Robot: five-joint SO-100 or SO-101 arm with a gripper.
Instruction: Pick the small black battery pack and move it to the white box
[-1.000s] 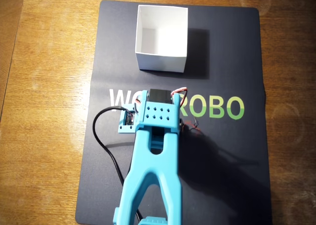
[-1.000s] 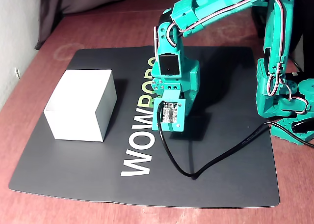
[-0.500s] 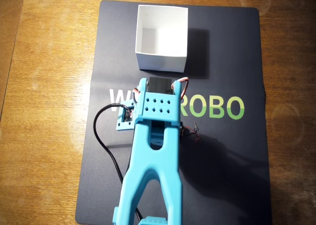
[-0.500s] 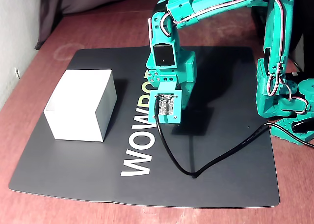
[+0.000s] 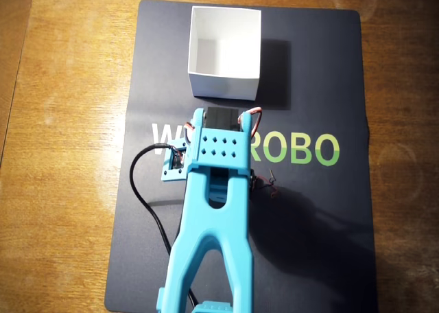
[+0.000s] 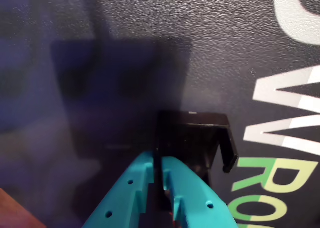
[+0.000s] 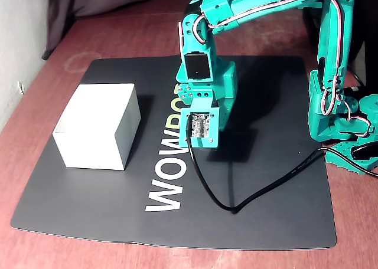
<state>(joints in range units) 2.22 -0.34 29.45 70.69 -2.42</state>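
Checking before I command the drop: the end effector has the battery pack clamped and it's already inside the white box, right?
Not inside. The end effector is shut on the battery pack, but the wrist view shows only the black mat beneath it. The overhead view shows the white box empty, ahead of the arm.

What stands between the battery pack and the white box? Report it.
Nothing visible. The hand grips the small black battery pack, and the strip of mat up to the white box is bare in the overhead view; only the box's near wall must be cleared.
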